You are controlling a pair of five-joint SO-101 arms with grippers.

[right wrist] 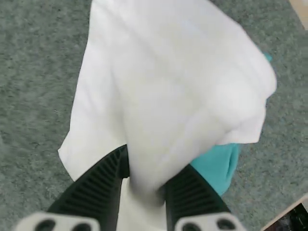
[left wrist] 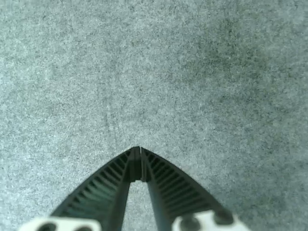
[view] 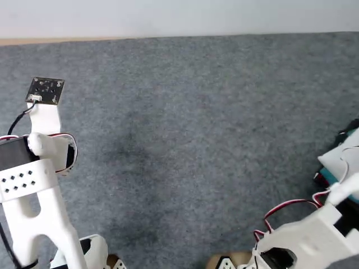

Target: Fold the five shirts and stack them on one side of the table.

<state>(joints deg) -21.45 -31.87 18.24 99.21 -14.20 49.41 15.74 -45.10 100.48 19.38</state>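
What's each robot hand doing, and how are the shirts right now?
left hand: shut, empty, above the grey mat.
right hand: shut on the white shirt.
white shirt: bunched up, lying over the teal shirt.
teal shirt: mostly hidden under the white shirt.

- worktop (view: 185, 129) covered in grey felt-like mat, speckled texture
- pale wall (view: 179, 17) along far edge
- thin tan strip (view: 50, 40) at far-left edge
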